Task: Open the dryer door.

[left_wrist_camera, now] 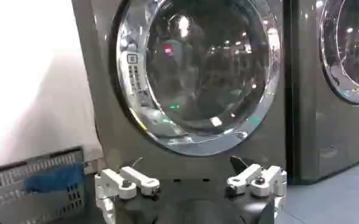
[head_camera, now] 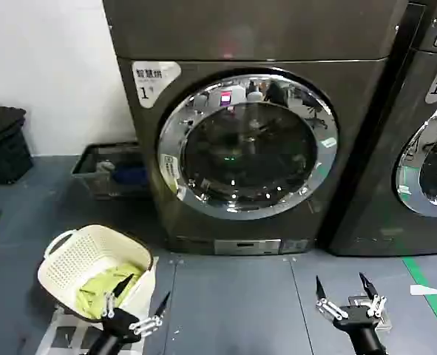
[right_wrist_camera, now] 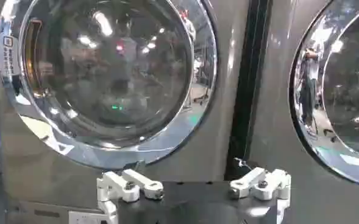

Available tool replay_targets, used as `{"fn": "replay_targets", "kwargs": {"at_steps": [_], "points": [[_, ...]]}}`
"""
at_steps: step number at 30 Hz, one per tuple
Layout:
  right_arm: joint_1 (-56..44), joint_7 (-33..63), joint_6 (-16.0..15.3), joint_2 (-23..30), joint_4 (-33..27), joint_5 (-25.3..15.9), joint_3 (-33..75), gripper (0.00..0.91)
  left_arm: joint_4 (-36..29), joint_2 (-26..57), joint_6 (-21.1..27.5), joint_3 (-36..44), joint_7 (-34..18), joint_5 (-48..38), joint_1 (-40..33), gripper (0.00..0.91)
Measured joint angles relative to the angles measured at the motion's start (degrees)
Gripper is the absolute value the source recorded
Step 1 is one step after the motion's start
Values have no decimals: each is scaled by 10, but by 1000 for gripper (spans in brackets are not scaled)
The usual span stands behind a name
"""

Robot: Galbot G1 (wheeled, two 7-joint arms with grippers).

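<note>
Dryer door [head_camera: 248, 144] closed (claws apart, low)

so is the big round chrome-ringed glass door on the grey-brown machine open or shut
Shut: the round chrome-ringed dryer door sits flush against the machine front, with no gap around its ring.

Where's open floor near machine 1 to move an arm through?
Bare floor runs between the dryer door above and the left tool and right tool, both open. Crowded on the left: laundry basket, dark crate.
</note>
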Motion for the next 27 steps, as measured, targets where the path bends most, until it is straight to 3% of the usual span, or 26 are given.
{"fn": "replay_targets", "kwargs": {"at_steps": [7, 18, 27], "points": [[39, -14, -38, -60, -2, 60, 7, 907, -3, -1, 1, 2, 0, 0, 2, 907], [147, -15, -83, -220, -41, 193, -32, 907, -15, -2, 4, 2, 3, 2, 5, 907], [268, -23, -73, -325, -83, 248, -107, 907, -25, -10, 4, -3, 4, 5, 12, 907]]}}
